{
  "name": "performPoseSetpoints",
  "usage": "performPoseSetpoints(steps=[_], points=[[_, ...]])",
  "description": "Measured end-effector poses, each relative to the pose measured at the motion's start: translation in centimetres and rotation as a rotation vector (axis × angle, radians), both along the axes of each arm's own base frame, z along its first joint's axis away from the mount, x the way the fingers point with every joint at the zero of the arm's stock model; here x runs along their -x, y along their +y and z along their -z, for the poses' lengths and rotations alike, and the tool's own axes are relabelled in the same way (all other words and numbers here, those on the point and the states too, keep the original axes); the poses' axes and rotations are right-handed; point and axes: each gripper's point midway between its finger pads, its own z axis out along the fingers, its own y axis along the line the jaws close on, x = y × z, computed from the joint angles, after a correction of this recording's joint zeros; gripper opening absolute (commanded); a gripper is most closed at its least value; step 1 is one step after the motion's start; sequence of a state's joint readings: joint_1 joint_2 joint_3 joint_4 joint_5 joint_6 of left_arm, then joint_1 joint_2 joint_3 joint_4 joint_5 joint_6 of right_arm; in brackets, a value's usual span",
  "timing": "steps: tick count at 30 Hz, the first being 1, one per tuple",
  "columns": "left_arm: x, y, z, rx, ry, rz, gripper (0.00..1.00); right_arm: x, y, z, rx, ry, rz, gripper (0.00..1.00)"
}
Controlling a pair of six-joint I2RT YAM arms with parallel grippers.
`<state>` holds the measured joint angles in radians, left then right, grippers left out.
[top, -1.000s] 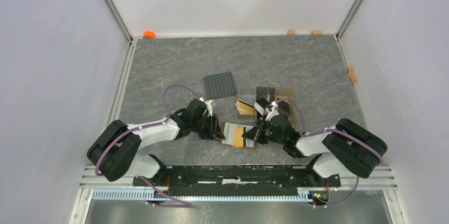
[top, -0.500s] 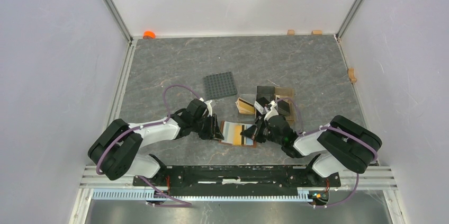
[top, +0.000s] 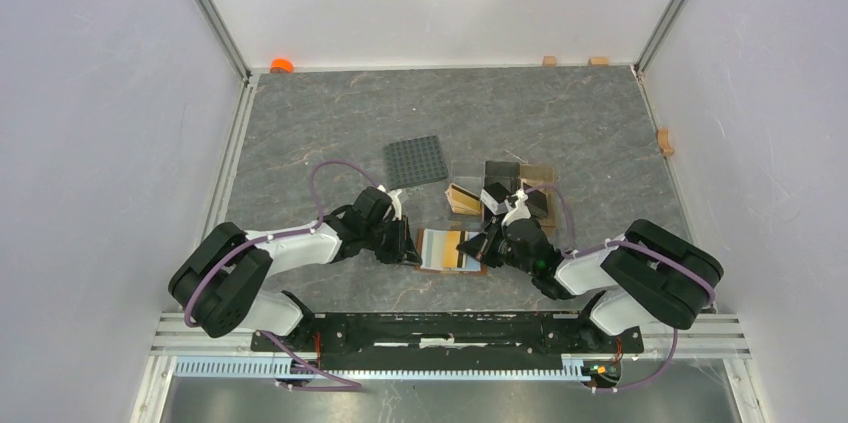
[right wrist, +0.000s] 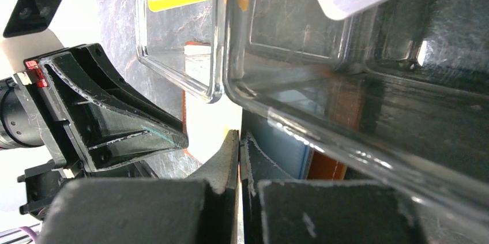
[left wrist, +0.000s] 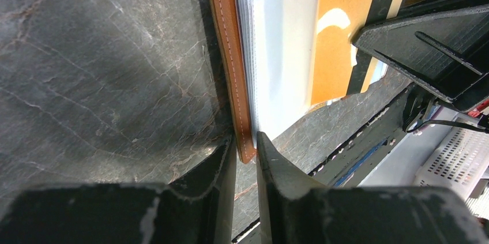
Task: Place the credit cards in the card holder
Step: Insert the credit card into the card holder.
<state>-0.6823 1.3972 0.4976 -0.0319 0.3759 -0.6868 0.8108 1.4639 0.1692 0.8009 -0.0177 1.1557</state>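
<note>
Left wrist cam: card holder (left wrist: 230,77) lies open on the bench (left wrist: 104,65), orange card (left wrist: 340,30) on its sleeves | left gripper (left wrist: 245,157) narrow, straddling holder's edge | right gripper (right wrist: 239,140) pinched shut, gripping nothing visible

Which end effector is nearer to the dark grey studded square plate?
Left. The left end effector is just below the studded plate, at the card holder's left edge. The right end effector is farther right.

Clear compartment stand (top: 505,193) crowding card holder (top: 450,251)
</note>
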Motion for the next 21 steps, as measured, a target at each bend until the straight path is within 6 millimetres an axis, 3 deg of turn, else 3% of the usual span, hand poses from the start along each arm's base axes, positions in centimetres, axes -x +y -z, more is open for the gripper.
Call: performPoseSetpoints(steps=[14,21], points=[[0.0,0.0,0.0,0.000,0.002,0.001,0.23,-0.5,2.1,0.2,-0.003,0.001,-0.032,0.00],[0.0,0.1,0.1,-0.005,0.002,-0.002,0.22,-0.2,1.8,0.1,0.006,0.024,-0.024,0.00]])
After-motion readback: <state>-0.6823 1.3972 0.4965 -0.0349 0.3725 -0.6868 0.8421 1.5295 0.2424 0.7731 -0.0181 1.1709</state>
